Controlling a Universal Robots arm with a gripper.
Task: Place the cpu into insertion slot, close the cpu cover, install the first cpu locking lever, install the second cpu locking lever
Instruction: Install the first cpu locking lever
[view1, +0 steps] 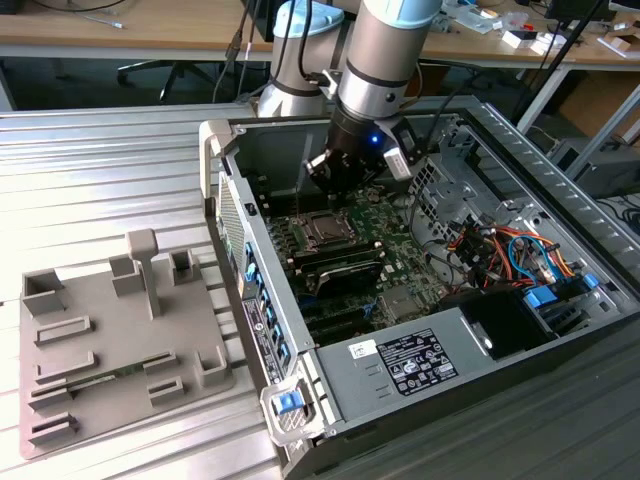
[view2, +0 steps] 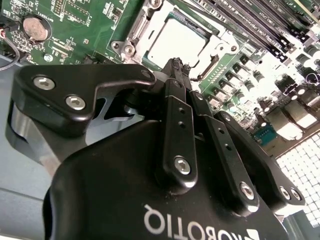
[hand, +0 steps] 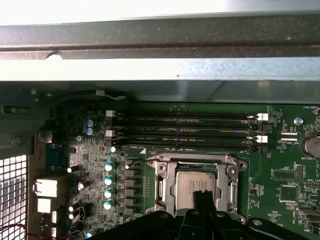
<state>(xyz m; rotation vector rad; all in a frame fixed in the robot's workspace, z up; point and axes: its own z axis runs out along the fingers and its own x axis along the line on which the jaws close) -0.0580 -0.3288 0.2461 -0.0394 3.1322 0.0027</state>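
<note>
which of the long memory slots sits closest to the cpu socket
The end slot directly beside the insertion slot; the others lie farther off, toward the case wall.

Black metal gripper (view2: 176, 66), fingers pressed together, tips just beside silvery-grey square cpu (view2: 175, 42); shiny metal-frame cpu cover (view2: 136, 31) lies around cpu; round silver coin battery (view2: 35, 27) well apart from cpu.

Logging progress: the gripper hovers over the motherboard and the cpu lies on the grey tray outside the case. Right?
Wrong on the cpu: the first wrist view shows it seated in the insertion slot, under the gripper, not on the grey tray.
</note>
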